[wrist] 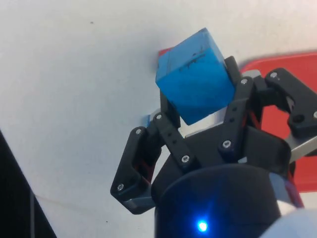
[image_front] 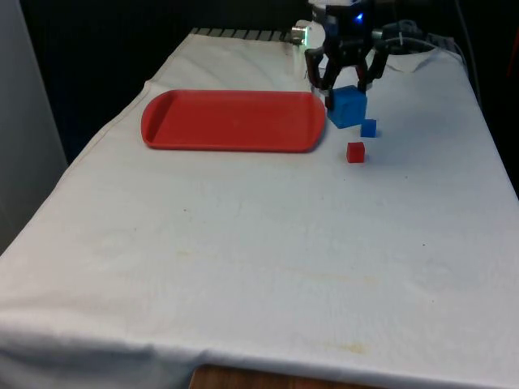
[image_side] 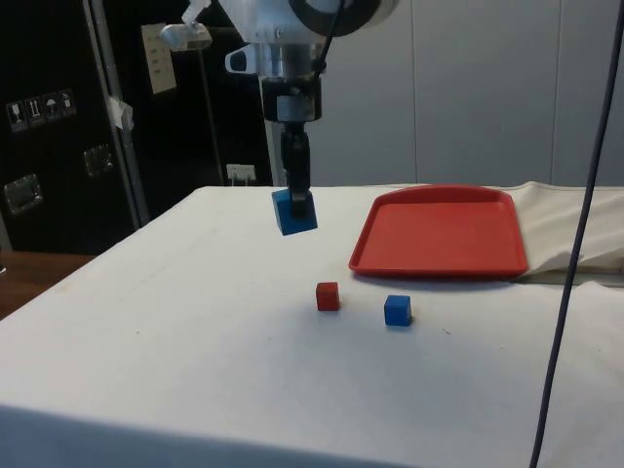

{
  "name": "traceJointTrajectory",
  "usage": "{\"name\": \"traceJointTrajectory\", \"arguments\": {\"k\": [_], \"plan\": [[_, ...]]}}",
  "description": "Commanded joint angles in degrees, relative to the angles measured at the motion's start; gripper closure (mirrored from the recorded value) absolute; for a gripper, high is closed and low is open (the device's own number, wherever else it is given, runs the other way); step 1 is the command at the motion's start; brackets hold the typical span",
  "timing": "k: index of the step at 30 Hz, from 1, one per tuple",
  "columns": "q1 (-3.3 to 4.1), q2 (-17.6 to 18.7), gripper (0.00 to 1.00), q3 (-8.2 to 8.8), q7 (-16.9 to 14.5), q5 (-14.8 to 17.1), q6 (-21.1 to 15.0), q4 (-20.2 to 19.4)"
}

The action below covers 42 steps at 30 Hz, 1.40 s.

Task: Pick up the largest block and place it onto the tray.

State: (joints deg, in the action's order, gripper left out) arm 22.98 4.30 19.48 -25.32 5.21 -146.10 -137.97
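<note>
Gripper (image_side: 295, 207): clamped on large blue block (image_side: 293, 212), raised, tilted.
Red tray (image_front: 231, 121): at block's 9 o'clock, front view.
Risk: the cocked block may slip mid-carry.

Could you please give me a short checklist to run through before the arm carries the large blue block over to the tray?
1. Tool shut on the large blue block: ok.
2. Block lifted off the white cloth: ok, it hangs tilted above it.
3. Red tray free to receive it: ok.
4. Small red block and small blue block out of the path: ok, both sit low on the cloth.
5. Grip firm enough for the tilted block: cannot tell.
</note>
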Motion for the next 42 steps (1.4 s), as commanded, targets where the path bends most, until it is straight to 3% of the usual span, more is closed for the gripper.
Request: {"name": "traceJointTrajectory", "arguments": {"k": [1,3,10,11,12,20,21,22,29,30,33,37,38,39,42], "plan": [[-0.29,-0.29,0.97,0.46,-1.09,0.4,-0.4,-0.57],[-0.11,0.0,0.97,0.69,-0.74,0.0,0.0,-0.29],[-0.63,-2.01,0.97,3.38,-4.41,0.29,-1.03,-3.61],[-0.34,-1.32,0.97,3.27,-3.9,0.11,-0.34,-2.81],[-0.63,-2.23,0.97,3.72,-4.81,0.23,-1.09,-4.01],[-0.74,-4.3,0.97,7.22,-8.59,0.06,-2.12,-7.51],[-0.52,-3.78,0.97,7.22,-8.31,0.11,-1.49,-6.93],[-0.8,-4.53,0.97,7.62,-9.05,0.0,-2.18,-7.79],[-0.86,-5.79,0.97,10.77,-12.55,0.0,-2.92,-10.2],[-0.57,-5.33,0.97,10.89,-12.43,0.11,-2.35,-9.8],[-0.97,-6.19,0.97,11.97,-13.81,-0.11,-3.15,-10.94],[-1.09,-6.47,0.97,14.21,-16.16,-0.17,-3.27,-11.86],[-0.74,-6.07,0.97,13.92,-15.76,0.11,-2.58,-11.34],[-1.09,-6.42,0.97,14.67,-16.62,-0.17,-3.27,-11.97],[-1.09,-6.36,0.97,16.04,-17.99,-0.11,-3.32,-12.32]]}}
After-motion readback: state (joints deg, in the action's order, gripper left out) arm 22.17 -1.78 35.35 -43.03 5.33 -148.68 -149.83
